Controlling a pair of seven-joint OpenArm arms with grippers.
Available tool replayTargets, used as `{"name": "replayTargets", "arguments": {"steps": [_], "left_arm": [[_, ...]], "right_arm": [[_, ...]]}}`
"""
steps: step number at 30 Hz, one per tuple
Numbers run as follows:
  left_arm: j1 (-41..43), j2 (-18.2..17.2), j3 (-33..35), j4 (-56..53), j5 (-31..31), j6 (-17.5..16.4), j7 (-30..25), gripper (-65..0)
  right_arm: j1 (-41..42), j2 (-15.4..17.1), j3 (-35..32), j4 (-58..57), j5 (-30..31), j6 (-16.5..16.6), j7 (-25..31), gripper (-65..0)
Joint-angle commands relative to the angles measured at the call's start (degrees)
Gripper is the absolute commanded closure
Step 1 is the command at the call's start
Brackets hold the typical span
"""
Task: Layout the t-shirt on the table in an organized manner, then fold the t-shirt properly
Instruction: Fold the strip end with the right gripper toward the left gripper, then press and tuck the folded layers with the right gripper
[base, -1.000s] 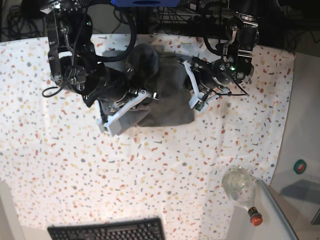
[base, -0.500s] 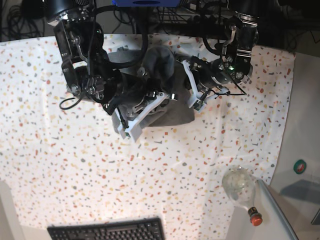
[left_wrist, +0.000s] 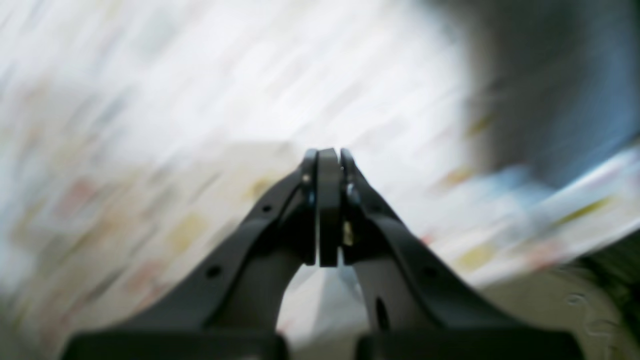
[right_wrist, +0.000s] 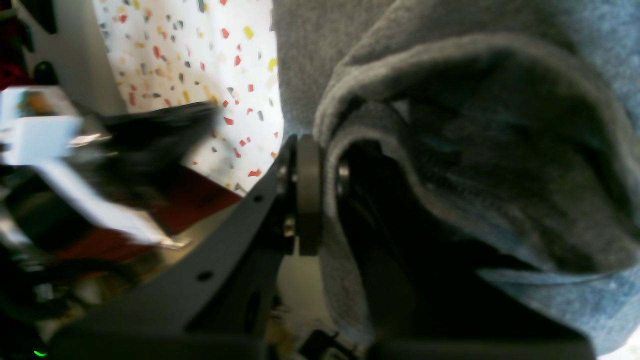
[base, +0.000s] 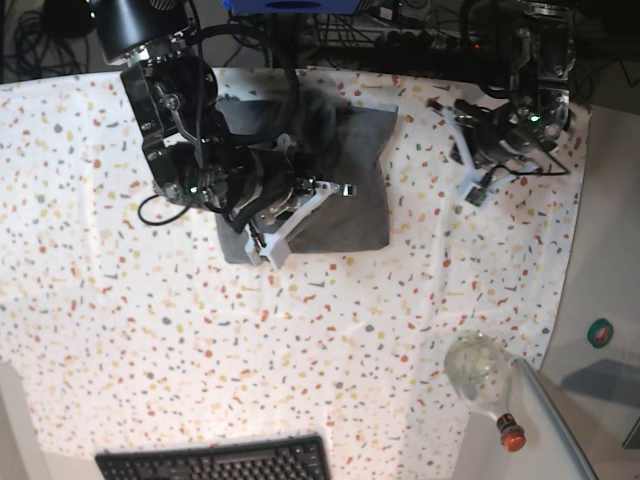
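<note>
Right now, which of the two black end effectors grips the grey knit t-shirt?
The right end effector: t-shirt fabric is pinched between its fingers. The left end effector is shut on nothing, off to the t-shirt's side.

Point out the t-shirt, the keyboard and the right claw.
t-shirt (base: 355, 215): base view, flat lower part
keyboard (base: 220, 465): base view, middle of the keys
right claw (right_wrist: 324, 145): right wrist view, between its fingertips

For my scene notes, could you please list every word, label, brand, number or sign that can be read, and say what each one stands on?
No text can be read in any view.
The keyboard: its key legends are too small to read.
The t-shirt: no lettering shows on the visible fabric.
</note>
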Motion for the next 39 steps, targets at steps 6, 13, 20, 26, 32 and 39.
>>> {"name": "replayTargets", "arguments": {"steps": [6,13,20,26,32,39], "left_arm": [[9.21,-7.44,-13.51,1.37,-1.17,-0.34,0.24,0.0],[16.06,-8.23,-26.61,-1.97,-0.56,-12.60,-6.53,0.0],[18.00,-9.28,-27.31,-7.42,-0.56,-12.60,-13.47,0.0],[17.91,-9.11,-27.31,-7.95,-0.56,-12.60,-14.79,0.0],[17.03,-8.93,-27.23,-8.04,-0.56,-12.60,-14.79,0.0],[16.59,-8.84,-26.96,-8.21,-0.56,-12.60,-14.70,0.0]], "right_arm": [[3.12,0.59,-5.95,-4.48,1.51,0.19,5.26,0.0],[5.14,0.77,-9.82,-8.35,1.51,-1.48,9.75,0.0],[5.06,0.86,-9.91,-3.78,1.51,-5.44,8.69,0.0],[5.14,0.86,-9.91,-0.88,1.51,-7.20,6.06,0.0],[5.14,0.59,-9.91,-2.29,1.51,-7.11,6.41,0.0],[6.20,0.77,-13.77,-0.88,1.51,-7.11,6.14,0.0]]}}
